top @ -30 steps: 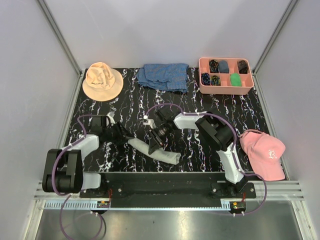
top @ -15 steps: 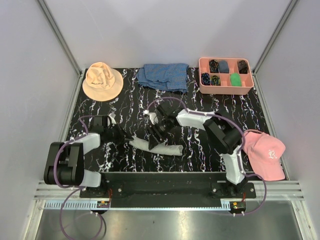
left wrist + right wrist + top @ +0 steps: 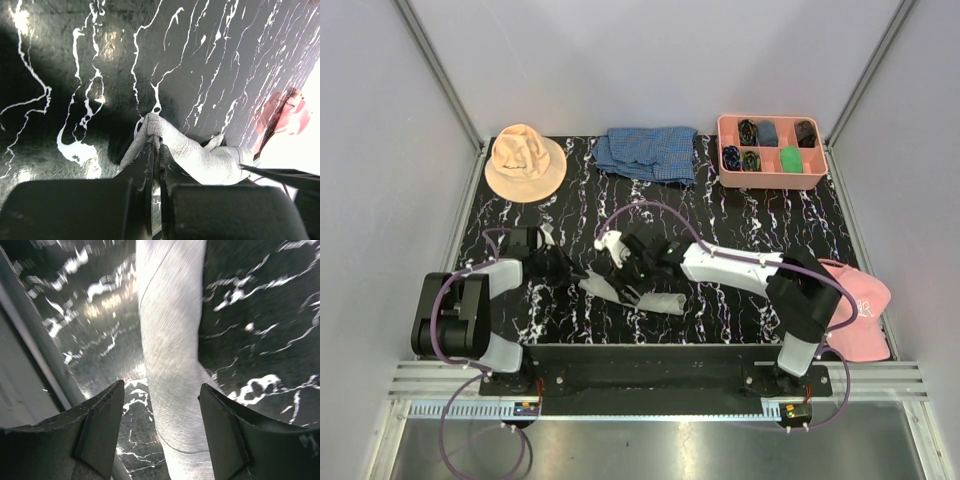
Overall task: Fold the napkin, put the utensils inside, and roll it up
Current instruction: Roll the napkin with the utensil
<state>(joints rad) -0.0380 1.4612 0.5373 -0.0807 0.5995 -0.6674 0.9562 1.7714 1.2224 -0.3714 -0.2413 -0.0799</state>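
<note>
Napkin point(image 3: 665, 300) is rolled up into a tube and lying on the desk point(image 3: 760, 225) near the front edge, right between my two arms. My left claw point(image 3: 156, 146) is pinched tight on the roll's left end. My right claw point(image 3: 161, 387) is spread wide over the roll, one finger either side.

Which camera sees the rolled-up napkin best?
Right wrist: the napkin runs close and clear inside the open right hand. Left wrist shows one end pinched by the left hand; the top view shows it small and partly covered.
</note>
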